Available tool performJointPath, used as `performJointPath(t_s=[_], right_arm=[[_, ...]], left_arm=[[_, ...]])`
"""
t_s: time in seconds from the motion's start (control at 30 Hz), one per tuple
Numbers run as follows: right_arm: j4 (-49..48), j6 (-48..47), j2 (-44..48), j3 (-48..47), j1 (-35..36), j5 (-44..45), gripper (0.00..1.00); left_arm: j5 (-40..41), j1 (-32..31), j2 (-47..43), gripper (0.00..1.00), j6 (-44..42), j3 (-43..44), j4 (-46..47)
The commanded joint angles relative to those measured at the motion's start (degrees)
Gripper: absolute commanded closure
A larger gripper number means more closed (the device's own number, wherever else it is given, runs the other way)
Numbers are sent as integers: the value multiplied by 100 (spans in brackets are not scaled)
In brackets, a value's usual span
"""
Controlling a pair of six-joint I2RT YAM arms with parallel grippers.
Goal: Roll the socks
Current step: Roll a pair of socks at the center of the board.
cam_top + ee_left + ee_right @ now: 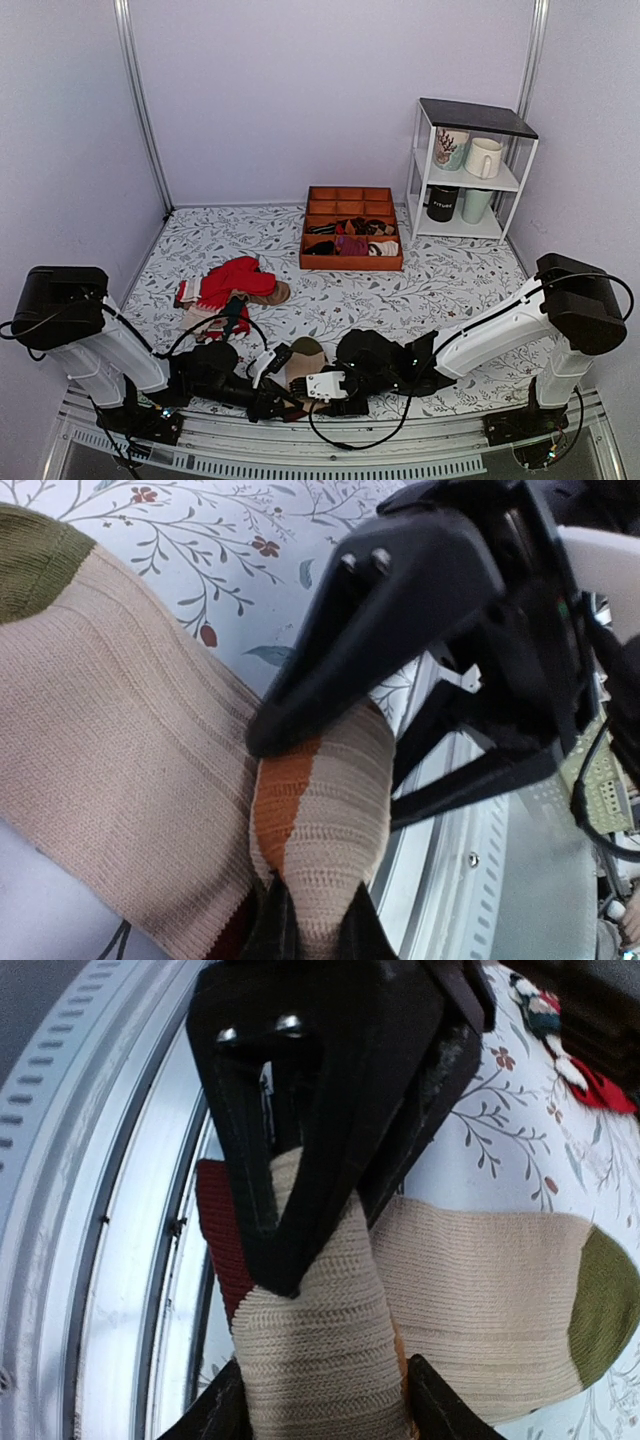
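Observation:
The socks [304,358], beige ribbed with an olive toe, lie at the table's front edge between both grippers. In the left wrist view the socks [120,770] spread to the left, and a raised fold with a brown stripe is pinched in my left gripper [312,920]. My right gripper [325,1405] is closing around the same bunched fold; the socks' maroon cuff [215,1225] shows beside it and the olive toe [605,1300] lies to the right. In the top view my left gripper [278,402] and right gripper [325,388] nearly touch each other.
Bright red socks [235,280] lie left of centre. An orange divided tray [350,262] holding small sock bundles stands at the back. A white shelf [470,115] with mugs is at the back right. The metal front rail [330,440] runs just below the grippers.

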State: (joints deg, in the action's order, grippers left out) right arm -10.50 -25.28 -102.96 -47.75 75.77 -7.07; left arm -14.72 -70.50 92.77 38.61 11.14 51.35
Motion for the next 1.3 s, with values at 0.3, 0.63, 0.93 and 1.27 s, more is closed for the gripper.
performJointPath(t_s=[0.3, 0.63, 0.93, 1.27], right_arm=[[753, 1046, -457, -381, -91, -706, 77], [710, 2324, -550, -77, -593, -2065, 77], [1309, 2478, -963, -355, -870, -2684, 77], [1527, 2405, -1151, -515, -888, -2731, 77]], left_arm=[[434, 38, -580, 56, -968, 288, -2021], [1704, -335, -1805, 0, -2855, -371, -661], [1549, -547, -1092, 0, -3755, -269, -244], [1453, -466, -429, 30, -3808, -83, 1]])
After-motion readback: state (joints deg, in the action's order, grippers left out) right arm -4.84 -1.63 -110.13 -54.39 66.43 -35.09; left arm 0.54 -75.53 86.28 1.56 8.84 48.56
